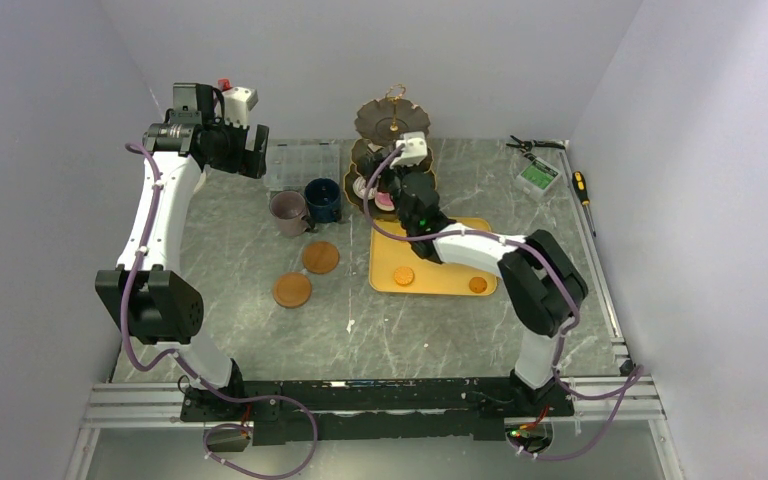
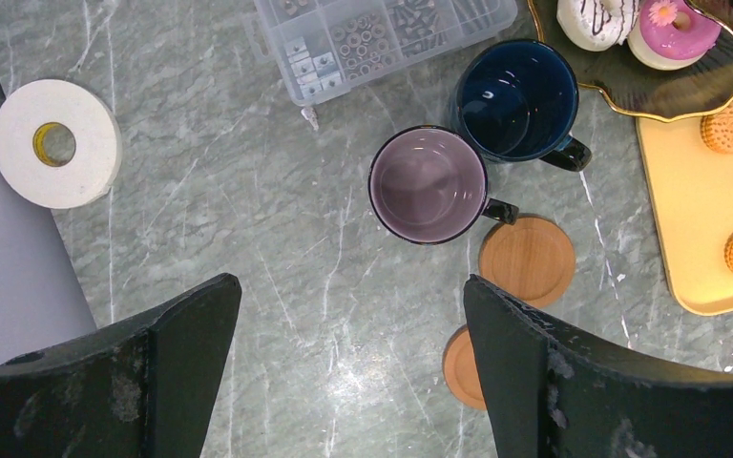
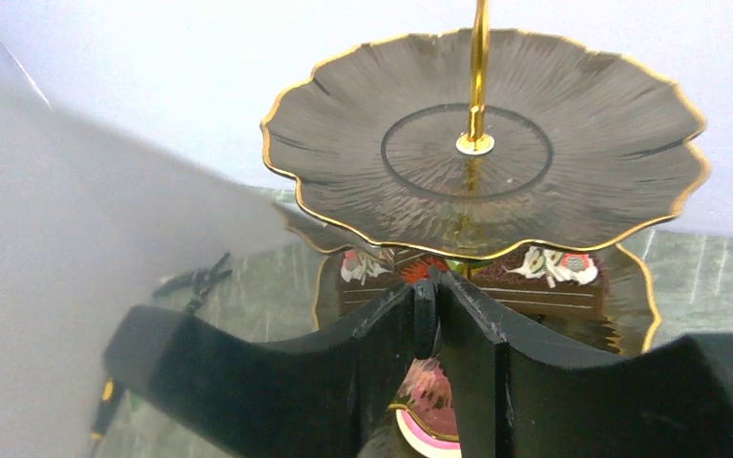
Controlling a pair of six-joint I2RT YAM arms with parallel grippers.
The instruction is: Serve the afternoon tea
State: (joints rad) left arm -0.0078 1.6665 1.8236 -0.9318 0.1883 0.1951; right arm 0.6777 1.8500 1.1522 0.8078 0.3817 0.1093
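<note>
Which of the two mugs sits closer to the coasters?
The mauve mug. Its handle nearly touches a coaster, while the navy mug stands beyond it, farther from both coasters.

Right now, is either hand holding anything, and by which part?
Left hand open, empty. Right hand part open at the stand; any hold cannot be told.

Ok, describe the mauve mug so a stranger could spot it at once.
Find the clear compartment box left of the tiered stand. In front of it stand the mauve mug and the navy mug. The mauve one is the left, paler, pinkish-grey one.
</note>
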